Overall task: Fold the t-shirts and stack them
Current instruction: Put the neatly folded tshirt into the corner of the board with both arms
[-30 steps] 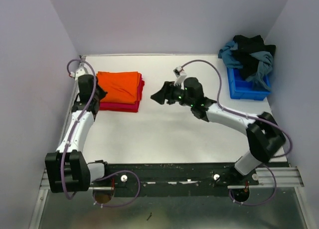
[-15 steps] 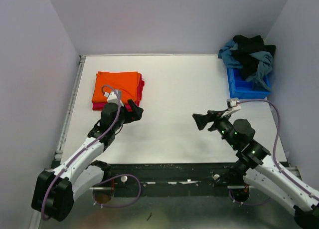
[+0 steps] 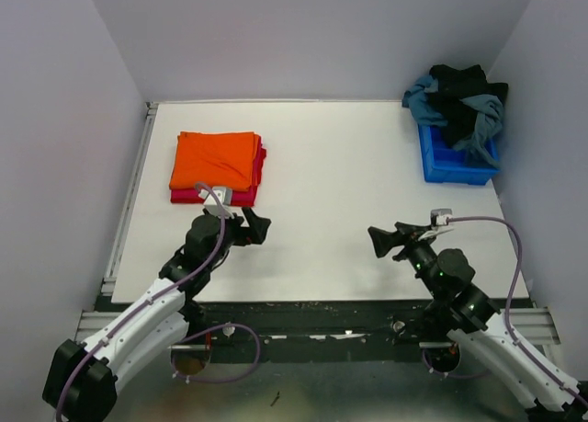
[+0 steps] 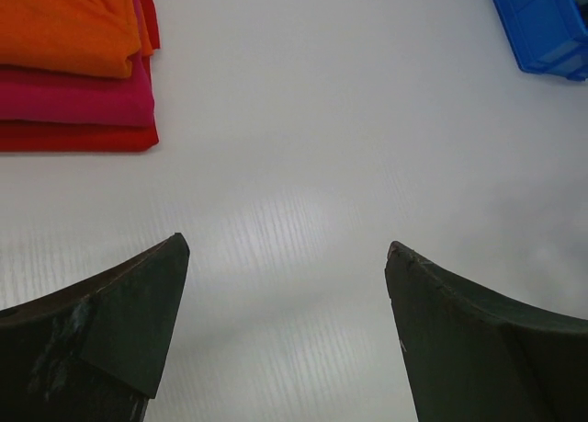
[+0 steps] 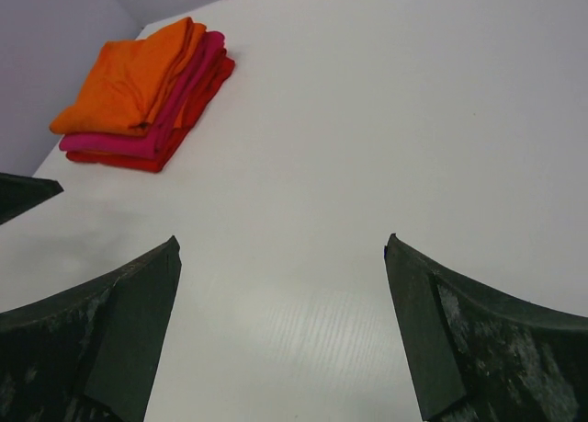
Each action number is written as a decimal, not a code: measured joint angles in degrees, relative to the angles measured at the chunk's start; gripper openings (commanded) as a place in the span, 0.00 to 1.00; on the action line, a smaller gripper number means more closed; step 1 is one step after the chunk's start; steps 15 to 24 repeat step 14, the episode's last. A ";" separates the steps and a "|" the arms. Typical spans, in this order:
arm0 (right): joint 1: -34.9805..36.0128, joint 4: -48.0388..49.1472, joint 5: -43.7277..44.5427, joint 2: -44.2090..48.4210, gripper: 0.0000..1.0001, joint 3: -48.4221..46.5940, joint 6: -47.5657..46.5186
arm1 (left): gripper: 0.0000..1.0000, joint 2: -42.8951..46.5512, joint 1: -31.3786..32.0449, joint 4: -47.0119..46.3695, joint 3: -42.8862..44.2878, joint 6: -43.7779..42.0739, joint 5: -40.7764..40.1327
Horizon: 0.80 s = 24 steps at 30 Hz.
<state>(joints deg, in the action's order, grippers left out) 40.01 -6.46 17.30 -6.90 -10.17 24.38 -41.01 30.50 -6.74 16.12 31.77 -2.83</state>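
Jaws wide apart and empty on both left gripper (image 3: 255,227) and right gripper (image 3: 379,241), low over near half of white table (image 3: 349,178), well apart from each other. Just beyond left gripper, at far left: bright orange folded cotton t-shirt (image 3: 216,159) squarely atop magenta-pink and red folded t-shirt (image 3: 188,196). Likely next: reach far right to blue plastic bin (image 3: 450,170), pinch one garment from overflowing heap of black and grey-blue clothes (image 3: 459,100), lift clear before spreading flat.

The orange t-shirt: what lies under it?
Under the orange t-shirt lies a folded magenta-pink layer, then a red layer on the table. Only their edges show; the rest is covered.
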 measured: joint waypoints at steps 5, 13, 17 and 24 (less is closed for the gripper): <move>0.00 0.15 0.24 -5.64 1.00 -0.04 0.02 | 0.99 2.27 0.00 -0.44 -0.07 -0.48 -1.05; 0.00 0.17 0.42 -10.29 1.00 -0.57 0.09 | 0.99 3.02 0.00 -0.44 -0.07 -0.48 -1.90; 0.00 0.22 0.42 -10.49 1.00 -0.70 0.09 | 0.99 3.08 0.00 -0.44 -0.07 -0.48 -1.95; 0.00 0.22 0.42 -10.49 1.00 -0.70 0.09 | 0.99 3.08 0.00 -0.44 -0.07 -0.48 -1.95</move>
